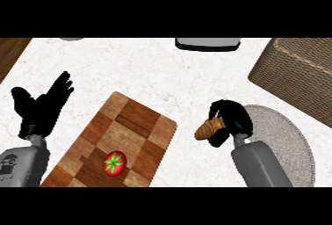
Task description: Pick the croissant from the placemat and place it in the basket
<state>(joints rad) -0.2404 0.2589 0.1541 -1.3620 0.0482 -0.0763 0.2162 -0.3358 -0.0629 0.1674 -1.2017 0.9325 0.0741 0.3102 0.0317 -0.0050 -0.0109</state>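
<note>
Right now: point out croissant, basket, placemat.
croissant (207, 128), head view, its exposed end outside the right hand (233, 118).
basket (301, 74), head view, woven side wall.
placemat (285, 132), head view, bare grey surface right of the forearm.

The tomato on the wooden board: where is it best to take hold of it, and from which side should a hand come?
Grip the tomato around its round red body, coming from above. Its green stem faces up and it lies alone on the cutting board, so fingers could probably close on opposite sides. The open left hand is nearer; the right hand holds the croissant.
</note>
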